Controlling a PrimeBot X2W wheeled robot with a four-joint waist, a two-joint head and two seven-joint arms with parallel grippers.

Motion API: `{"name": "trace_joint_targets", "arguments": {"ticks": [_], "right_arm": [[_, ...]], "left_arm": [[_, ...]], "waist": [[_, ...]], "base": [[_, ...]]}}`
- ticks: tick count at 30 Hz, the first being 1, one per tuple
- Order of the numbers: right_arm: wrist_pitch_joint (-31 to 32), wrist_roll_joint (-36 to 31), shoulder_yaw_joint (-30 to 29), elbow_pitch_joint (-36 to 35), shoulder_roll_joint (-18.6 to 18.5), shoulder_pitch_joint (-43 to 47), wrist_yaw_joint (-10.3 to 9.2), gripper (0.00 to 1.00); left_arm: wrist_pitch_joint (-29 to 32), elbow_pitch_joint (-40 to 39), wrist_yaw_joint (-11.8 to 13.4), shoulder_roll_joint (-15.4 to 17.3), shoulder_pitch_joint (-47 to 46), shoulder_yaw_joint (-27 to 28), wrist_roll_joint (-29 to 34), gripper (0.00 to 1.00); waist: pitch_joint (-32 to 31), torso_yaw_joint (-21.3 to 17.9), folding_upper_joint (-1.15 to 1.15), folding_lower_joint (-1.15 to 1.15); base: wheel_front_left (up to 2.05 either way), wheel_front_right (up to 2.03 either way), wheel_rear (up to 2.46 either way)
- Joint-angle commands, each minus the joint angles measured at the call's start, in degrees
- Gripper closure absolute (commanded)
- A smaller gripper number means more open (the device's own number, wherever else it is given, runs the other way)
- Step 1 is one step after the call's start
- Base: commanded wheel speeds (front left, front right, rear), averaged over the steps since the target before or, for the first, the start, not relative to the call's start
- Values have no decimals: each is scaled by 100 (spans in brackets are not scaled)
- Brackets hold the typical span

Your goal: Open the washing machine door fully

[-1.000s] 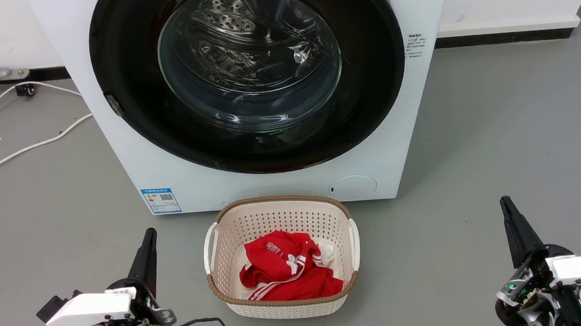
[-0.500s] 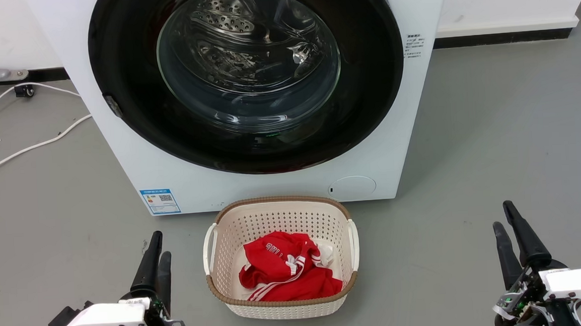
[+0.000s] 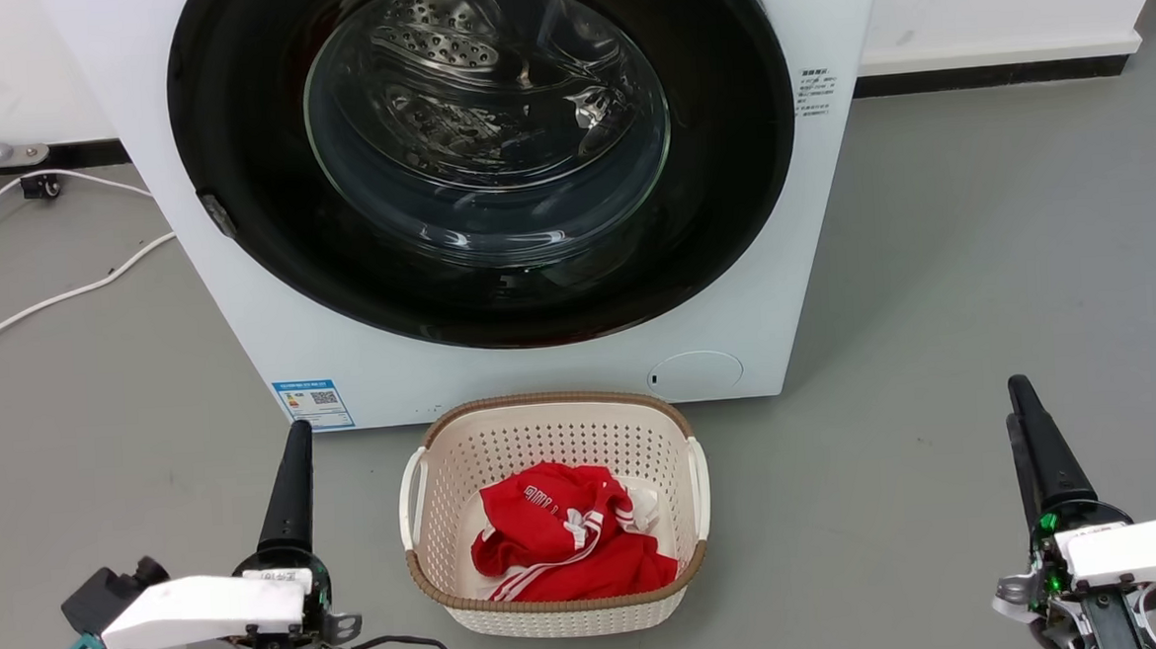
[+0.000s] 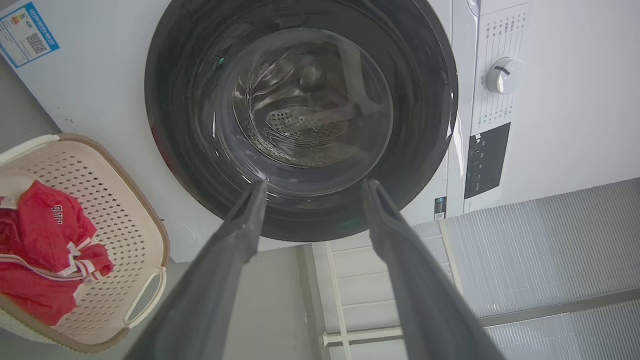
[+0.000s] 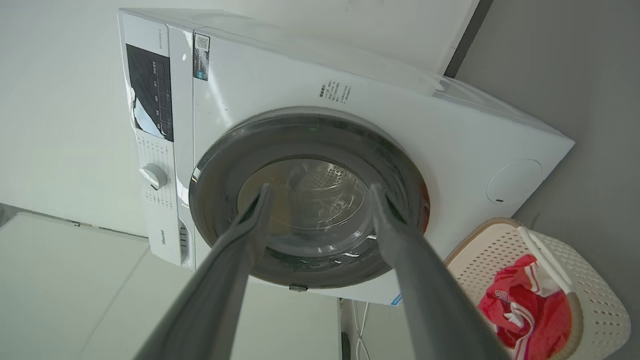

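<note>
The large round glossy black washing machine door (image 3: 232, 135) is shut, so left gripper (image 4: 315, 186) and right gripper (image 5: 320, 187) hover clear, jaws spread to grasp.

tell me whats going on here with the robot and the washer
A two-armed robot faces the washing machine, whose round black door looks shut, flush with the front. Both the left gripper and the right gripper are held back near the robot, fingers apart, holding nothing and well short of the door. A basket with a red garment sits on the floor right in front of the machine.
</note>
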Motion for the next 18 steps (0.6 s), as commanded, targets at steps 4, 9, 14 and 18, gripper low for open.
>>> {"name": "trace_joint_targets", "arguments": {"ticks": [4,9,14,18], "right_arm": [[-122,-736,65,-336,-13,-56,0,0],[-233,-1484,138,-560,-11,-31,1,0],[-335,-2244,245,-691,-9,18,1,0],[-415,-2826,305,-722,-8,61,1,0]], "left_arm": [[-121,-340,-9,20,-188,-21,655,0],[-229,-536,-10,20,-145,-23,1300,0],[-333,-661,14,19,-74,-66,1952,0],[-415,-748,52,19,-28,-145,2597,0]], "waist": [[9,-16,0,0],[12,-30,0,0],[8,-39,0,0],[3,-40,0,0]], "base": [[0,0,0],[0,0,0],[0,0,0],[0,0,0]]}}
